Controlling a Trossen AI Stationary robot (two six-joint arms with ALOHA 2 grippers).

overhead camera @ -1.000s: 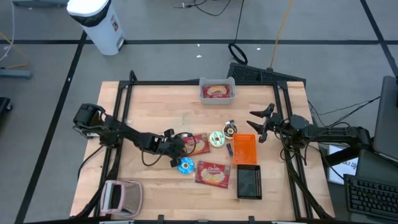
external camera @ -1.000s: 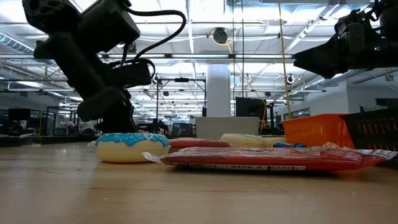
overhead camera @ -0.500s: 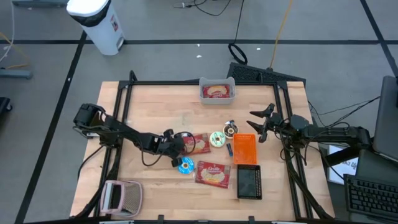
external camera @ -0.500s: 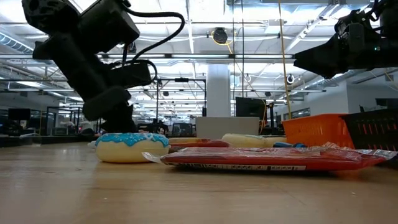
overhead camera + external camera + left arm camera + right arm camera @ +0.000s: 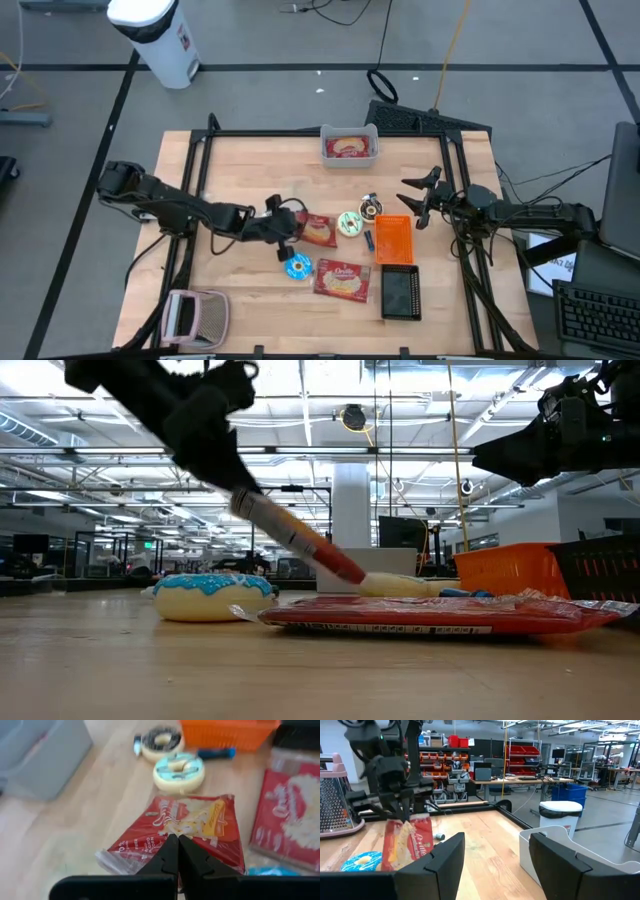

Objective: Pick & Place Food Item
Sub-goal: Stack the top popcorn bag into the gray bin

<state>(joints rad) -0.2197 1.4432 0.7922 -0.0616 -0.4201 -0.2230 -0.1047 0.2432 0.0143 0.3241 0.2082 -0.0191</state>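
A red snack packet (image 5: 320, 230) hangs tilted at the table's middle, with my left gripper (image 5: 297, 228) shut on its left end. The low view shows the packet (image 5: 300, 540) sloping down from the gripper toward the right. Near it lie a blue-iced donut (image 5: 298, 267), a second red packet (image 5: 343, 281) and a green-iced donut (image 5: 349, 223). My right gripper (image 5: 410, 205) waits open and level at the right side, touching nothing. My left gripper pinches the packet's left end edge (image 5: 162, 851) between its two fingertips. The fingers slant down from the table's left. The packet hangs tilted below them, held end up. Whether its lower right end (image 5: 347, 568) rests on the table I cannot tell.
A grey bin (image 5: 349, 147) holding another packet stands at the far edge. An orange basket (image 5: 393, 239) and a black basket (image 5: 401, 293) sit right of centre, with a chocolate donut (image 5: 370, 209) beside them. A pink-rimmed mesh basket stands at the near left.
My left gripper has risen from the table beside the blue donut, tipping less steeply, with the packet's left end between its fingers. That end has come up off the table, so the packet now slopes, while its right end has stayed low.
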